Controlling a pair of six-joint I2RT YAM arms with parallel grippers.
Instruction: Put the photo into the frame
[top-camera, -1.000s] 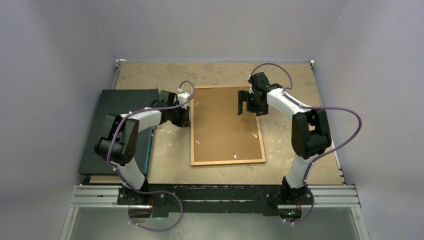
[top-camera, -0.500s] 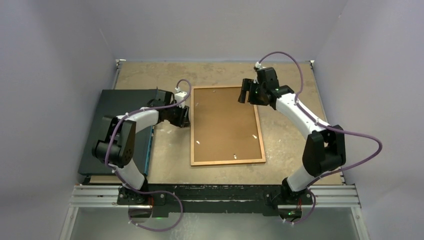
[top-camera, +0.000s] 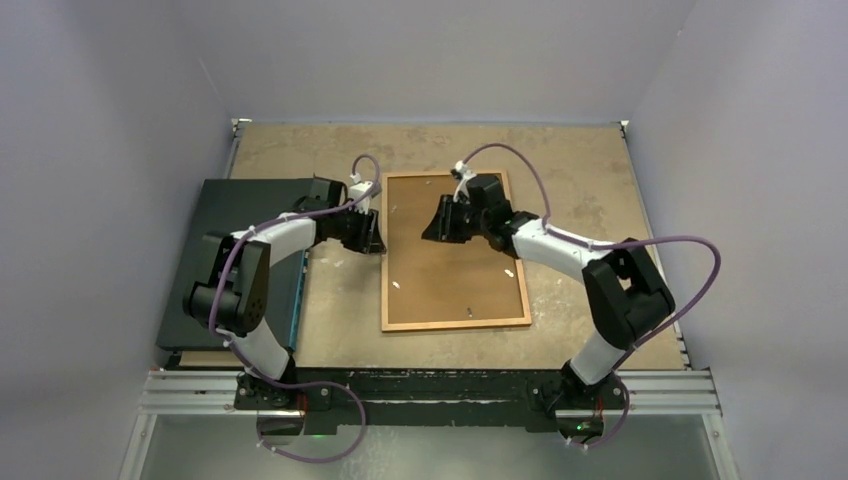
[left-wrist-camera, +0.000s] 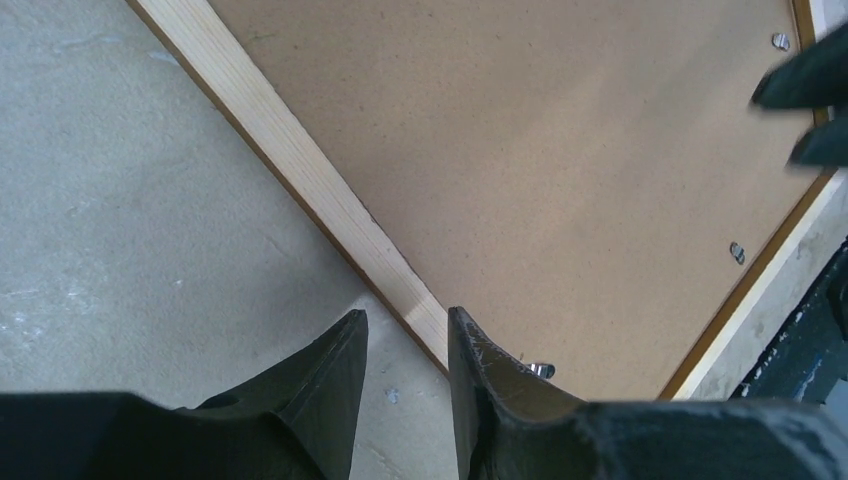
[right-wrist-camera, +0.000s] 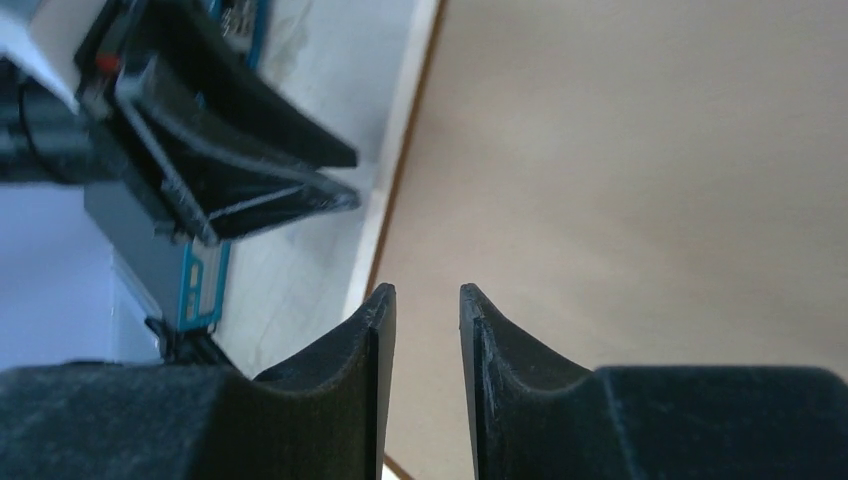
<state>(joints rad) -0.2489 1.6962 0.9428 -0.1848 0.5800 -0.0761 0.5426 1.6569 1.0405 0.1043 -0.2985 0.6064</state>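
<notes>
Top external view first, scanned left to right. At the far left the dark flat box (top-camera: 235, 200) is seen lying on the table (top-camera: 580, 160). Next to it, the left gripper (top-camera: 372, 232) is held at the left rail of the frame (top-camera: 384, 285), just where it was 1 second ago. In the left wrist view its fingers (left-wrist-camera: 330, 370) are parted by a narrow gap, nothing is pinched, and the pale rail runs right up to the tips.

Centre table now: the frame is laid face down, with a thin orange-brown rim all round. The plain brown backing board (top-camera: 450, 280) is seated inside it, and small metal tabs (left-wrist-camera: 737, 252) are dotted along its edges. The photo cannot be seen in any view, so whether it is already under the board cannot be told.

And here is the big move: the right gripper (top-camera: 435, 226) has been swung from the frame's upper right edge across to the upper middle of the board. Its fingers (right-wrist-camera: 370, 340), spread wide 1 second ago, have been drawn in to a slim gap with nothing between them. Judged from that, the board or its tabs are about to be worked while the left rail is steadied.
</notes>
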